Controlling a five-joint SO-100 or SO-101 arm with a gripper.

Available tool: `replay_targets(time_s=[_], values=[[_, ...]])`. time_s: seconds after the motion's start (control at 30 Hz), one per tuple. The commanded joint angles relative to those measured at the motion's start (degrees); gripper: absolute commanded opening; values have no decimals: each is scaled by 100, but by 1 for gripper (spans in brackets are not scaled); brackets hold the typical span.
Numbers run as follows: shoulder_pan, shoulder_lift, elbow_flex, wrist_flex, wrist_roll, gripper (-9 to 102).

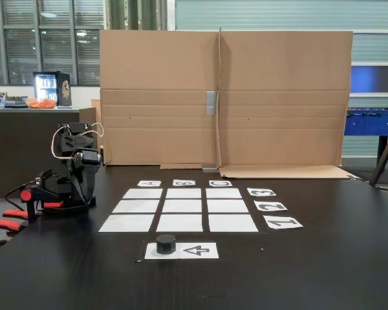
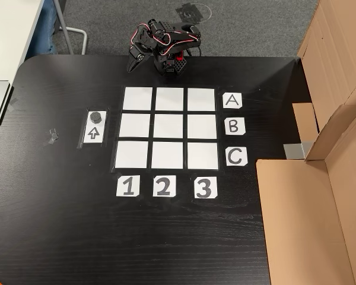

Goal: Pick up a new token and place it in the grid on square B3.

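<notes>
- The token (image 2: 95,116) sits on the arrow strip (image 2: 94,133), beside the grid (image 2: 169,127), well apart from the gripper (image 2: 134,63).
- Square B3 (image 2: 202,126) lies bare.
- The arm (image 1: 74,171) is folded at the table's (image 2: 166,237) edge; whether its jaws are parted, I cannot tell.

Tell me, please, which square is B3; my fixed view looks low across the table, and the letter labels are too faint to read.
Observer: From above, the B label sits beside the middle line of the grid, so B3 is your middle square in the far row.
Operator: How does the arm line up with it?
Observer: The arm stands at the edge of the table, in line with column 2, one column off B3.
Operator: And the token?
Observer: The token sits on the end of the strip nearer the arm, clear of the arrow.
</notes>
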Motion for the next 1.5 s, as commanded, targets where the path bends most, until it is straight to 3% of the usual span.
replay_targets(time_s=[0.0,0.3,0.53,0.8,1.37,1.47], values=[[-35,26,-193,-18,53,-1],[-18,26,-536,9,105,-1],[-70,-114,-1626,-88,237,-1],[-132,-3015,-3814,-519,510,-1],[-62,-6952,-7014,-431,606,0],[-114,-7286,-7312,-255,475,21]])
